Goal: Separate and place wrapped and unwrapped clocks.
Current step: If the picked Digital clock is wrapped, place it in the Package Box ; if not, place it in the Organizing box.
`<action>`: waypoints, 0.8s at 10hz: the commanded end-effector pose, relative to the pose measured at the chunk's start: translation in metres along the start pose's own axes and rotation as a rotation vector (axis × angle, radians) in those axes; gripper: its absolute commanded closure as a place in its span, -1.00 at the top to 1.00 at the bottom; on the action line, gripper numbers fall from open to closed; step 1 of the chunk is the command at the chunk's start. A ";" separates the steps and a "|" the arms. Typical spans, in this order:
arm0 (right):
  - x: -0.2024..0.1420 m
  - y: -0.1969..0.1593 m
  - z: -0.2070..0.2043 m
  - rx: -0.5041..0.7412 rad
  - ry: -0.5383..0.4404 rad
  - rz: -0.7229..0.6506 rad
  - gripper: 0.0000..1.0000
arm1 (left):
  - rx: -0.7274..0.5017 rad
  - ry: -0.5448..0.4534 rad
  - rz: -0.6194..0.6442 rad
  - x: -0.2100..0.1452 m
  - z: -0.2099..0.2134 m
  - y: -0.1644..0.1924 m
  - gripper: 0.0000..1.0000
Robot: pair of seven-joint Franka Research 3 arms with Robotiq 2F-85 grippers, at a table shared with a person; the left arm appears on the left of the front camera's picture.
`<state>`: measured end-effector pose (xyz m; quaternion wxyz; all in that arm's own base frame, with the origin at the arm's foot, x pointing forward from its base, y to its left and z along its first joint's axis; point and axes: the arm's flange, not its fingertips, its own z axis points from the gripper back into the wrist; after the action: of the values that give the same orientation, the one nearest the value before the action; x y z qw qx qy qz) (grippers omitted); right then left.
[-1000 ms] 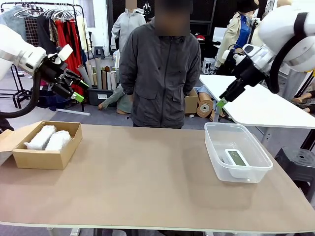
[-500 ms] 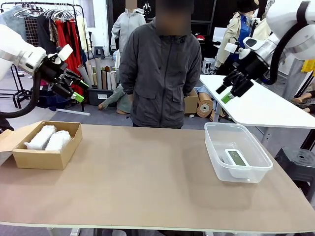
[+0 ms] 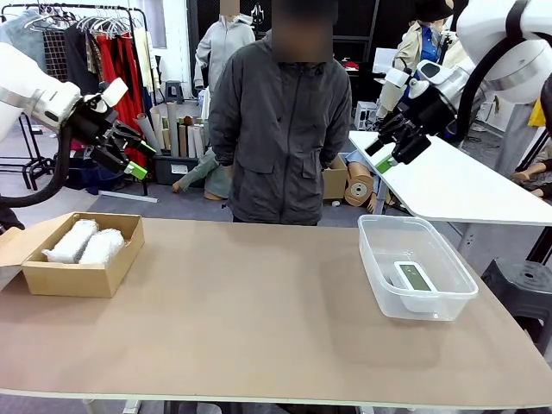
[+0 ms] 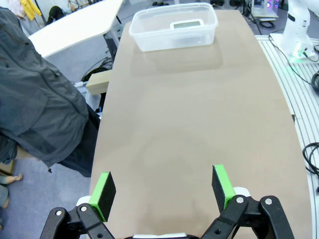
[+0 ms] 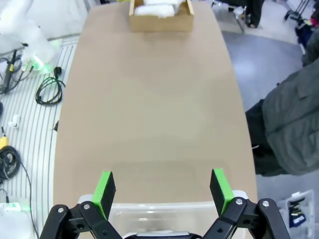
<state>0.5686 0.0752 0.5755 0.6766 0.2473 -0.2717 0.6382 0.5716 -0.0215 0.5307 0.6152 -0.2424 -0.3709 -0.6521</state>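
Table (image 3: 259, 302), brown top: cardboard box (image 3: 73, 276) at its left end, holding 2 wrapped clocks (image 3: 84, 242) side by side; clear plastic tub (image 3: 371, 259) at its right end, holding 1 unwrapped clock (image 3: 414, 277), screen up. Left gripper (image 3: 136, 157) raised above the box, fingers spread, empty. Right gripper (image 3: 382, 153) raised above the tub, fingers spread, empty. Person in grey jacket (image 3: 280, 121) at the table's far edge

The surface (image 3: 259, 310) is a matt, smooth brown board, like fibreboard. At its left end sits a plain corrugated cardboard box (image 3: 78, 276) holding two bundles (image 3: 86, 243) in cloudy white bubble wrap; at its right end a clear, glossy plastic tub (image 3: 379, 267) holds a smooth white plastic clock (image 3: 414, 278) with a dull grey-green screen.
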 end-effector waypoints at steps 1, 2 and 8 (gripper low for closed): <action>-0.008 -0.004 0.008 0.000 -0.045 -0.058 1.00 | 0.005 0.007 0.005 0.001 0.002 -0.001 1.00; 0.000 0.000 0.000 0.000 0.000 0.000 1.00 | 0.005 0.007 0.005 0.001 0.002 -0.001 1.00; 0.000 0.000 0.000 0.000 0.000 0.000 1.00 | 0.005 0.007 0.005 0.001 0.002 -0.001 1.00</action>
<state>0.5694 0.0768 0.5724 0.6766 0.2542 -0.2710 0.6357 0.5716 -0.0215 0.5307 0.6152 -0.2424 -0.3709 -0.6521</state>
